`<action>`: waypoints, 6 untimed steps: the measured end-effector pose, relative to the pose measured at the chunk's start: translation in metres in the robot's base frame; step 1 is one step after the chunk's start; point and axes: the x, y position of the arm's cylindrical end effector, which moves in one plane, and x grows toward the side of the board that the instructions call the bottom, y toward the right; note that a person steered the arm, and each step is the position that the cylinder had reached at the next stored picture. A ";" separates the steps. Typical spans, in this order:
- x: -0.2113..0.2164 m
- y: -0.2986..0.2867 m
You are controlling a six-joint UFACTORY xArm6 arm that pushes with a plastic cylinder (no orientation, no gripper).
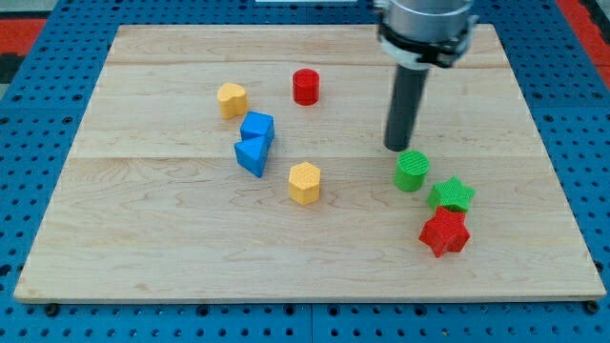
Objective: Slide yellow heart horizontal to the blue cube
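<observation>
The yellow heart (232,99) lies at the board's upper left. The blue cube (257,126) sits just below and to the right of it, with a small gap between them. My tip (397,148) is far to the right of both, just above and to the left of the green cylinder (412,171). It touches no block that I can see.
A blue triangle (252,155) sits against the cube's lower side. A yellow pentagon-like block (304,182) lies to the lower right of it. A red cylinder (306,87) is near the top middle. A green star (452,195) and a red star (445,232) are at the lower right.
</observation>
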 end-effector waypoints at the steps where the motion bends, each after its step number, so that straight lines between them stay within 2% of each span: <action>1: 0.048 -0.014; 2: 0.018 -0.019; 3: -0.066 -0.043; 4: -0.153 -0.043; 5: -0.158 -0.152; 6: -0.114 -0.199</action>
